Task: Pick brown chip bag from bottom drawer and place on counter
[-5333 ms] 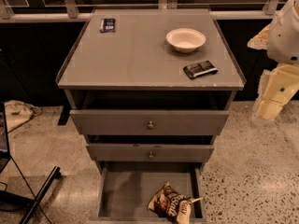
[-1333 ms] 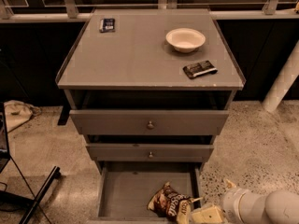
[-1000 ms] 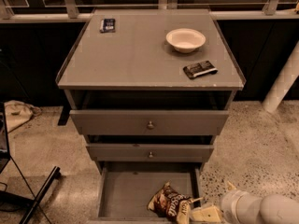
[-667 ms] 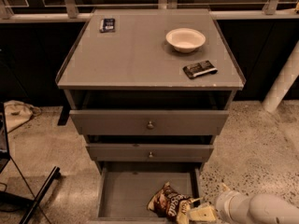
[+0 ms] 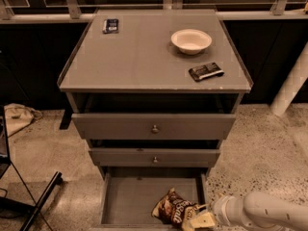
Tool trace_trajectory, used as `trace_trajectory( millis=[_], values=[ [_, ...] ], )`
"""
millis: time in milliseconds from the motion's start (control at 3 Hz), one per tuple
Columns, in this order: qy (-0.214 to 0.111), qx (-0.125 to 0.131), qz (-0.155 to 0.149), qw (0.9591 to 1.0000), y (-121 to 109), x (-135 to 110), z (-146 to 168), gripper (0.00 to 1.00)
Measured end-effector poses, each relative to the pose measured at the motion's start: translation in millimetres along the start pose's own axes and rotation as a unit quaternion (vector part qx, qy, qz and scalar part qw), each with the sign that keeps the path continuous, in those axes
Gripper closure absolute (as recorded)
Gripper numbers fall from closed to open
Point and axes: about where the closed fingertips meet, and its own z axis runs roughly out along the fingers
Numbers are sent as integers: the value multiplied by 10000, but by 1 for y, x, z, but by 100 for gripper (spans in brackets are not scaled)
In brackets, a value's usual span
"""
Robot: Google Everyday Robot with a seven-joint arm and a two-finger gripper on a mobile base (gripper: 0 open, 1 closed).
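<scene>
The step in hand is the grasp. The claw (image 5: 202,220) is low at the near right of the open bottom drawer (image 5: 130,196), up against the right end of the brown chip bag (image 5: 172,209). It is open, not clenched on the bag. The bag lies crumpled on the drawer floor at the near right.

As I judge it, the next move calls for a sure hold on the bag, a lift clear of the two knobbed drawers above, and a set-down on a bare part of the table (image 5: 139,57), away from the white bowl (image 5: 191,41) and black packet (image 5: 206,71) at its right.

The bag carries pale lettering, and the black packet and the small dark packet (image 5: 110,25) at the far left carry light marks, but none can be read.
</scene>
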Motion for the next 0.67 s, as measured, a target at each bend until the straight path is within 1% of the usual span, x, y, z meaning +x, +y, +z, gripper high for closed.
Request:
trace_trajectory(
  millis=[333, 667],
  values=[
    [76, -100, 16, 9999, 0, 4, 8, 0],
    [93, -129, 191, 9997, -4, 20, 19, 0]
  ],
)
